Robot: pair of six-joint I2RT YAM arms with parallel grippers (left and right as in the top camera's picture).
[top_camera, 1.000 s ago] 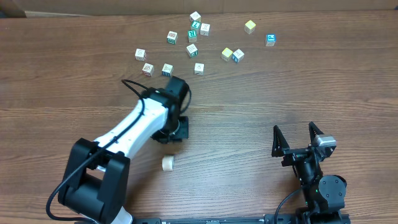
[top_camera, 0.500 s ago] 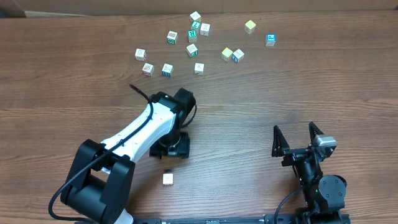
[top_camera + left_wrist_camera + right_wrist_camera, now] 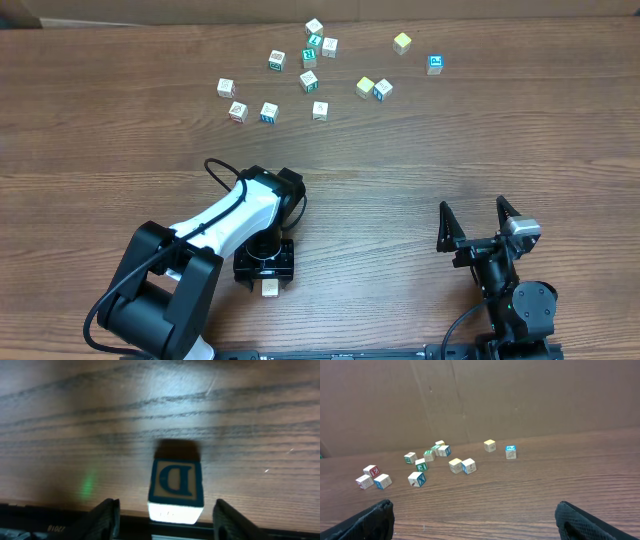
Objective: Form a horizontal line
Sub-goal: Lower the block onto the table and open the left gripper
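No straight row of four touching cubes shows in any view. A lone letter cube (image 3: 268,289) lies near the table's front edge. In the left wrist view it shows a blue-framed "D" side face (image 3: 176,480) and a whitish top. My left gripper (image 3: 265,270) is open and empty, with its fingers (image 3: 167,510) on either side of this cube and not touching it. My right gripper (image 3: 478,218) is open and empty at the front right, with its fingertips (image 3: 480,520) at the lower corners of the right wrist view.
Several loose letter cubes (image 3: 309,80) lie scattered at the back of the wooden table (image 3: 420,150), among them a yellow one (image 3: 402,42) and a blue one (image 3: 435,63). They also show in the right wrist view (image 3: 455,465), in front of a cardboard wall (image 3: 520,395).
The lone cube slid toward the front edge, then stopped. My left gripper moved from the table's middle toward the front and now straddles it. The right arm has not moved.
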